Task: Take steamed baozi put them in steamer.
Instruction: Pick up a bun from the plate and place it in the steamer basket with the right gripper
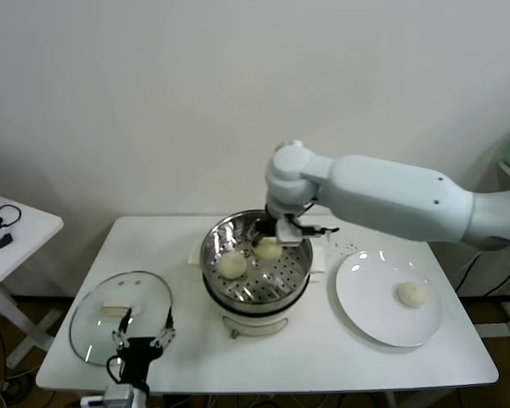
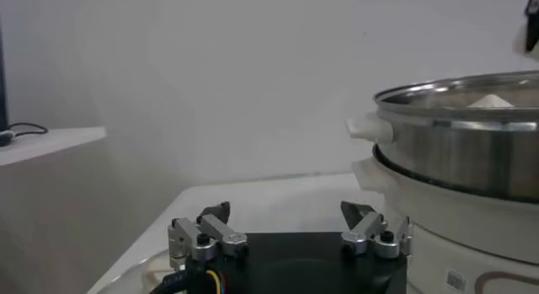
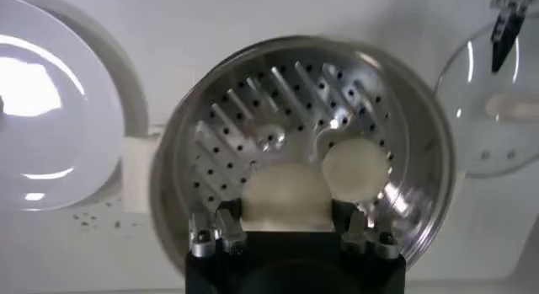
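The steamer stands mid-table, a shiny steel pot with a perforated tray on a white base. One baozi lies on the tray. My right gripper hangs just inside the pot's far rim, shut on a second baozi. In the right wrist view that held baozi fills the gap between the fingers, with the resting baozi beside it on the tray. A third baozi sits on the white plate. My left gripper is parked open at the table's front left.
A round glass lid lies flat at the front left, below the left gripper. The plate is to the right of the steamer. In the left wrist view the steamer rises close by. A small side table stands far left.
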Motion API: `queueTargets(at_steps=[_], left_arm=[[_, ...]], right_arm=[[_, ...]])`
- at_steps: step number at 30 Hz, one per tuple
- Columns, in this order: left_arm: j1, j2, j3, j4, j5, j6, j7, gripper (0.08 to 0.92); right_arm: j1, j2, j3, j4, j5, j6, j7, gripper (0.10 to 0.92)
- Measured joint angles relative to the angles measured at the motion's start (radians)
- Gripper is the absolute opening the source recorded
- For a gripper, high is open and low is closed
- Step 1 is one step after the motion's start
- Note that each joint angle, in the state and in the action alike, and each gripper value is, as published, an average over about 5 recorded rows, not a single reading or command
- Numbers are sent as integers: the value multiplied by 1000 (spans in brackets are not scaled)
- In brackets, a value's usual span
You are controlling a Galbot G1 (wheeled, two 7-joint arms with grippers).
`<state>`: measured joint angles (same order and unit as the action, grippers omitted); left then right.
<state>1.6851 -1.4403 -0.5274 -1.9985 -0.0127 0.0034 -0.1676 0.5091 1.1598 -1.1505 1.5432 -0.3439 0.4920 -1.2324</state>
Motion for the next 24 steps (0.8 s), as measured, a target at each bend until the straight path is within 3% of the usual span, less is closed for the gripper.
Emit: queueTargets(at_steps=[10, 24], left_arm=[[2, 1, -2, 1, -1, 0, -1, 823], [-3, -1, 2, 11, -2, -1, -1, 823]], right_arm=[[-35, 53, -37, 11, -35, 43, 3, 687], [-50, 14, -76, 47, -58, 67, 5, 702]])
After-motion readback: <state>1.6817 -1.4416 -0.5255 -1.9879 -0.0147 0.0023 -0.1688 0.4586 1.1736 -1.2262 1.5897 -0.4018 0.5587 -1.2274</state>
